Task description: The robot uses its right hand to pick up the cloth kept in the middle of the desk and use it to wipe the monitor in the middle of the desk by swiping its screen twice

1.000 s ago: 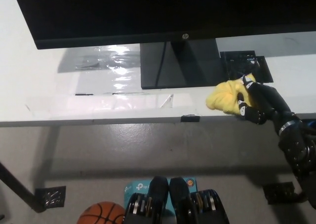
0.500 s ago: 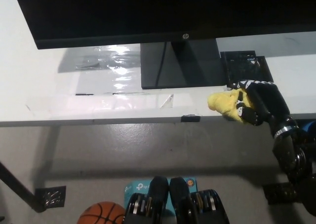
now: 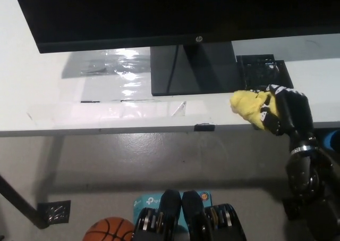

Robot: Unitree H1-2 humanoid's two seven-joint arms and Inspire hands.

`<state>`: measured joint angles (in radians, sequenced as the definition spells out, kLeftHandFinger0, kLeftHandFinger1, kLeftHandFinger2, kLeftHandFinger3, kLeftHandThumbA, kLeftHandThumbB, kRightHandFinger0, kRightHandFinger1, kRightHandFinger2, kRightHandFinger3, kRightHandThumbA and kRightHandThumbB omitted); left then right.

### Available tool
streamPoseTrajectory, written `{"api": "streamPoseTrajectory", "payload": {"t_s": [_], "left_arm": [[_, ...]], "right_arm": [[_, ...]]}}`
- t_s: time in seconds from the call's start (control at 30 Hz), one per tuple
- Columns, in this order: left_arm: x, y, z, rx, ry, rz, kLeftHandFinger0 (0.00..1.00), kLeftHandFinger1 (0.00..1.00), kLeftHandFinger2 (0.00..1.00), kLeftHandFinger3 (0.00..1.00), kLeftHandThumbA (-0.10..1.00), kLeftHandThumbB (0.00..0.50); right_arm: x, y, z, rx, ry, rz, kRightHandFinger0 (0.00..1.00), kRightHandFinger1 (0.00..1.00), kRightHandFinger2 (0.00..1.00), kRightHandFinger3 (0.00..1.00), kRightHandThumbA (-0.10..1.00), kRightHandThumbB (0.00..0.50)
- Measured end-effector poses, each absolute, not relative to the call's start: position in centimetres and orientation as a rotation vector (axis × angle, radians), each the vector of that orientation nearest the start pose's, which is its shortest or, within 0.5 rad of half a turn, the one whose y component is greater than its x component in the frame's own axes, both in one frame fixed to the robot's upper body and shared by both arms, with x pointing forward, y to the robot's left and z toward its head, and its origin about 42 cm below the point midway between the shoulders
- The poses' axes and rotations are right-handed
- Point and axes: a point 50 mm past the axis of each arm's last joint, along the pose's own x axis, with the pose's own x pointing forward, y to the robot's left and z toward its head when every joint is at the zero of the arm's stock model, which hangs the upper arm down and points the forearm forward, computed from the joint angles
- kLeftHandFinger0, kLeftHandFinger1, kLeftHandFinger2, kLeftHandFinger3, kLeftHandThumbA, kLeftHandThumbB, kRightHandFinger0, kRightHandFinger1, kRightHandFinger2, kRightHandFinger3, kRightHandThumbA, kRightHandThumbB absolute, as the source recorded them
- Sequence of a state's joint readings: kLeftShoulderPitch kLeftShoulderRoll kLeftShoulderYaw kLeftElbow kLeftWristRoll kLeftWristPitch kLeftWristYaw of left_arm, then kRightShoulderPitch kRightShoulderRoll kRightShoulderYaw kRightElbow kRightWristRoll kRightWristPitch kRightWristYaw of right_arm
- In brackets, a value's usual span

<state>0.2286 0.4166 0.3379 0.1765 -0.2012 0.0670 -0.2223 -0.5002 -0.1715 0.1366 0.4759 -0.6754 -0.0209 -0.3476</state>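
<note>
Head view: right hand [image 3: 284, 112] has its fingers clamped on the yellow cloth [image 3: 249, 106] at the worktop [image 3: 64, 113] edge; pickup done, both monitor [image 3: 175, 12] swipes remain.

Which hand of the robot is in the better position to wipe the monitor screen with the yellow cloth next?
The right. The black right hand is closed on the yellow cloth at the desk edge, just below the monitor. The white left hand is not in view.
</note>
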Motion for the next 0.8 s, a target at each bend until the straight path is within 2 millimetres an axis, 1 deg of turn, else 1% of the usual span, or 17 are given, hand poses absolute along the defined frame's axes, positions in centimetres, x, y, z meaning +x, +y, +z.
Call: {"api": "streamPoseTrajectory", "payload": {"t_s": [0.07,0.1,0.13,0.17,0.23,0.27,0.37,0.4,0.43,0.5,0.53,0.57,0.6,0.63,0.67,0.73,0.8], "left_arm": [[17.1,45.4,6.1,0.166,0.375,0.201,0.48,0.53,0.65,0.79,0.01,0.139],[17.1,45.4,6.1,0.166,0.376,0.200,0.48,0.53,0.65,0.79,0.01,0.144],[17.1,45.3,6.1,0.165,0.376,0.200,0.47,0.52,0.65,0.79,0.00,0.135],[17.1,45.3,6.0,0.164,0.377,0.200,0.47,0.52,0.65,0.78,0.00,0.143],[17.1,45.3,6.0,0.162,0.379,0.200,0.46,0.51,0.63,0.77,0.01,0.144],[17.0,45.3,5.9,0.161,0.380,0.200,0.46,0.51,0.63,0.78,0.00,0.135],[16.8,45.2,5.7,0.156,0.388,0.201,0.45,0.51,0.63,0.79,0.00,0.140],[16.6,45.1,5.6,0.154,0.391,0.202,0.44,0.50,0.63,0.78,0.00,0.148],[16.5,45.1,5.4,0.151,0.395,0.203,0.44,0.50,0.63,0.78,0.01,0.148],[16.1,45.0,5.2,0.147,0.402,0.203,0.44,0.50,0.63,0.78,0.00,0.138],[15.9,44.9,5.1,0.145,0.406,0.202,0.45,0.51,0.64,0.79,0.00,0.123],[15.7,44.9,5.0,0.144,0.409,0.202,0.46,0.51,0.64,0.79,0.00,0.124],[15.4,44.9,4.9,0.143,0.414,0.202,0.46,0.51,0.64,0.80,0.00,0.125],[15.1,45.0,4.8,0.144,0.418,0.203,0.46,0.52,0.64,0.80,0.00,0.125],[14.9,45.0,4.7,0.144,0.422,0.204,0.46,0.52,0.65,0.80,0.00,0.115],[14.5,45.0,4.6,0.146,0.429,0.205,0.46,0.52,0.64,0.79,-0.01,0.120],[14.2,45.1,4.5,0.146,0.432,0.206,0.47,0.52,0.64,0.79,-0.02,0.124]], "right_arm": [[43.8,-21.3,15.3,-0.776,-0.209,-0.206,0.00,0.03,0.33,0.01,-0.10,0.086],[43.8,-21.1,15.3,-0.722,-0.193,-0.228,0.00,0.03,0.32,0.00,-0.10,0.135],[43.8,-20.8,15.2,-0.670,-0.177,-0.250,0.00,0.02,0.34,0.04,-0.10,0.139],[43.9,-20.7,15.3,-0.629,-0.161,-0.273,0.00,0.00,0.33,0.04,-0.10,0.105],[44.2,-20.8,15.6,-0.526,-0.126,-0.324,0.00,0.00,0.31,0.03,-0.10,0.079],[44.3,-20.9,15.8,-0.486,-0.117,-0.345,0.00,0.00,0.29,0.00,-0.10,0.076],[45.1,-21.7,16.9,-0.368,-0.103,-0.409,0.00,0.00,0.26,0.01,-0.10,0.065],[45.4,-22.0,17.3,-0.338,-0.103,-0.426,0.00,0.00,0.26,0.02,-0.10,0.046],[45.8,-22.4,17.9,-0.294,-0.106,-0.451,0.00,0.00,0.26,0.02,-0.10,0.045],[46.3,-23.0,19.0,-0.223,-0.114,-0.485,0.00,0.00,0.25,0.01,-0.10,0.070],[46.5,-23.5,19.7,-0.178,-0.120,-0.509,0.00,0.00,0.25,0.00,-0.10,0.053],[46.6,-23.8,20.2,-0.150,-0.126,-0.524,0.00,0.00,0.26,0.00,-0.10,0.064],[46.7,-24.3,20.9,-0.109,-0.137,-0.548,0.00,0.00,0.26,0.03,-0.10,0.053],[46.7,-24.7,21.6,-0.071,-0.147,-0.571,0.00,0.00,0.23,0.04,-0.10,0.029],[46.8,-25.1,22.1,-0.031,-0.154,-0.594,0.00,0.00,0.23,0.02,-0.10,0.001],[46.7,-25.9,22.9,0.053,-0.160,-0.643,0.00,0.00,0.24,0.00,-0.10,0.000],[46.6,-26.5,23.1,0.121,-0.161,-0.680,0.00,0.00,0.30,0.02,-0.10,0.085]]}}
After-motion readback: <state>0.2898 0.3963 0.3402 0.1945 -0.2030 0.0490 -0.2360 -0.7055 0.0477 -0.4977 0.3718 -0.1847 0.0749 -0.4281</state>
